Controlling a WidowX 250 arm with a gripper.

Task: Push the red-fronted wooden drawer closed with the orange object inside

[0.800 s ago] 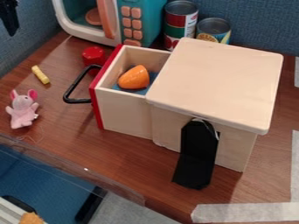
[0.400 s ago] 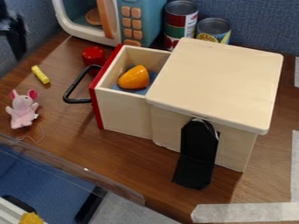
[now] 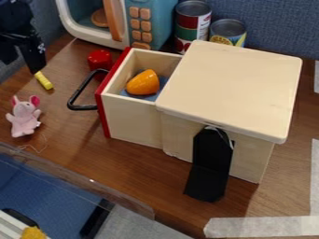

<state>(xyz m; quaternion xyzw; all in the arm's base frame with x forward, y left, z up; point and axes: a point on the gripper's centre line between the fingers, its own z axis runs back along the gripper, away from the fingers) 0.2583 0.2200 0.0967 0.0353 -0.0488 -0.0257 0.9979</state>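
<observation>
At the upper left, my gripper (image 3: 21, 57) hangs open, with its fingers apart and pointing down. The nearer fingertip is above the small yellow piece (image 3: 43, 80); whether they touch I cannot tell. Below that, a pink mouse toy (image 3: 24, 116) lies on the table. To the right is a wooden box (image 3: 230, 88) with its drawer (image 3: 132, 119) pulled out, red front and black handle facing left. An orange rounded object (image 3: 143, 82) rests inside the drawer on something blue. Behind the handle stands a red piece (image 3: 100, 59).
A toy microwave (image 3: 149, 23) stands at the back, with two cans (image 3: 193, 23) beside it. A black strap-like piece (image 3: 210, 163) hangs down the box's front side. A clear barrier (image 3: 74, 179) runs along the table's front left edge, and tape (image 3: 261, 227) lies at the lower right.
The gripper has come further into view from the upper left, moving down and right toward the yellow piece. The drawer, box and toys have stayed put.
</observation>
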